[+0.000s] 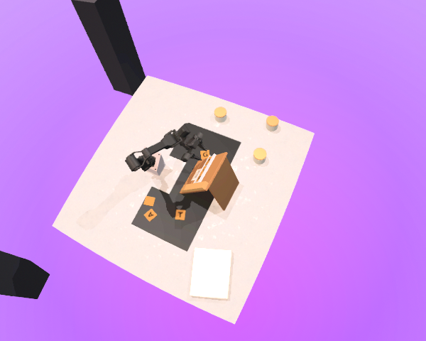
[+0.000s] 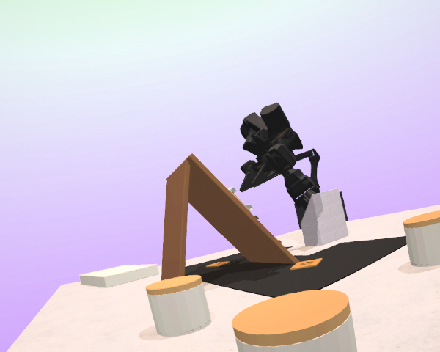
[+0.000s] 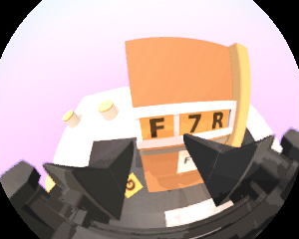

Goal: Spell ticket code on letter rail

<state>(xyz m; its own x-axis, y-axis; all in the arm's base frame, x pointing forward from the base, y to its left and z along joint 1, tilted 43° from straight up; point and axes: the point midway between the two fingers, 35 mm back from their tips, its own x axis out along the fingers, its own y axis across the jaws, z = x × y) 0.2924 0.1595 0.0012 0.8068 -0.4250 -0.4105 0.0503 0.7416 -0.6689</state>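
Note:
The tilted brown board carries a white letter rail. In the wrist view, an F tile sits at the rail's left, then a narrow pale gap, then a 7 tile and an R tile close together by the right end. The ticket below starts with F; my right finger hides the rest. My gripper is open and empty, its fingertips in front of the rail, apart from the F tile. A G tile lies flat by the board's foot.
An A tile, a T tile and an unlettered-looking tile lie on the dark mat. Three orange-lidded jars stand behind the board. A white slab lies near the counter's edge.

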